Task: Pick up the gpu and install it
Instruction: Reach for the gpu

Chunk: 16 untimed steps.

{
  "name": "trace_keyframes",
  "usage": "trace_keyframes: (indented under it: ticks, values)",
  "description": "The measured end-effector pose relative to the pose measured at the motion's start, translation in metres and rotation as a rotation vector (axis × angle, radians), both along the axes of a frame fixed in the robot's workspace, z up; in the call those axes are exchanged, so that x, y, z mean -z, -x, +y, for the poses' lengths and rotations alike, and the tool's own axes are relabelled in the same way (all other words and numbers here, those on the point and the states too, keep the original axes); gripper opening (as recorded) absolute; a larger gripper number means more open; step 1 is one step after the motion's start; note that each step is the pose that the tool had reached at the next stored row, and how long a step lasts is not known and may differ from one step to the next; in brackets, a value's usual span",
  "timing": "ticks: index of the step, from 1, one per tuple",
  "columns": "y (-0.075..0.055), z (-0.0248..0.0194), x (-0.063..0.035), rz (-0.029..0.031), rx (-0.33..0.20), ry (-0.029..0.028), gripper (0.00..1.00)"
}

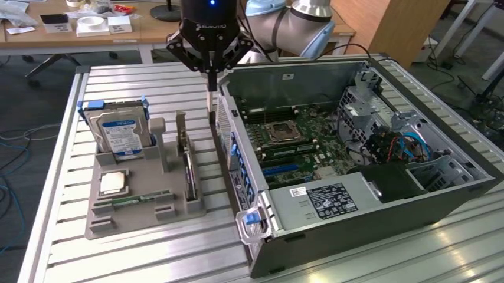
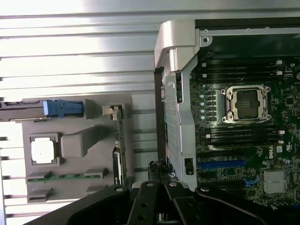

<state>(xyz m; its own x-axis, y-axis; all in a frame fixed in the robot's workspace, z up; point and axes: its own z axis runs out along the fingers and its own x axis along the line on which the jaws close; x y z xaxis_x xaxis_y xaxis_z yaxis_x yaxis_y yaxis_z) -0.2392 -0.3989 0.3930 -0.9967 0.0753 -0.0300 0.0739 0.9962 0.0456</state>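
Claw (image 1: 210, 88): one, fingers together, beside computer case (image 1: 315, 242). Holder (image 1: 126, 224) beside case: one gpu (image 1: 187, 162), one hard drive (image 1: 118, 132), one CPU (image 1: 113, 183), one RAM stick (image 1: 140, 198). Exterior view adds robot arm (image 1: 303, 26).

The gpu (image 1: 188, 174) is seen edge-on in the grey holder (image 1: 106, 227), so its faces are hidden. The print on the label of the hard drive (image 1: 120, 134) is too small to be read. The arm (image 1: 293, 23) is cut off by the exterior view's upper edge, and the computer case (image 2: 183, 122) by the wrist view's edge.
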Motion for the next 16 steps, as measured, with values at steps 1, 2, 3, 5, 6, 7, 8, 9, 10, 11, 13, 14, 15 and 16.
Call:
trace_keyframes:
  ticks: [1,2,3,5,6,7,8,9,10,11,13,14,15,16]
  values:
    - [0.001,0.0,0.0,0.0,0.0,0.0,0.11]
    - [0.003,0.0,0.0,0.0001,0.0,0.0,0.11]
    - [0.009,0.0,0.0001,0.0001,0.0,0.0,0.11]
    - [0.012,0.0,0.0002,-0.0001,0.0,0.0001,0.11]
    - [0.014,0.0,0.0002,0.0,0.0,0.0,0.11]
    - [0.016,0.0,0.0004,-0.0001,0.0,-0.0001,0.11]
    - [0.019,0.0,0.0004,-0.0001,0.0,0.0,0.11]
    - [0.021,0.0,0.0005,-0.0002,0.0,0.0,0.11]
    - [0.023,0.0,0.0006,-0.0002,0.0,-0.0001,0.11]
    - [0.026,0.0,0.0007,-0.0003,0.0,0.0,0.11]
    - [0.03,0.0,0.0008,-0.0003,0.0,0.0,0.11]
    - [0.032,0.0,0.0009,-0.0003,0.0,0.0,0.11]
    - [0.034,0.0,0.001,-0.0003,0.0,0.0,0.11]
    - [0.036,0.0,0.0011,-0.0003,0.0,0.0,0.11]
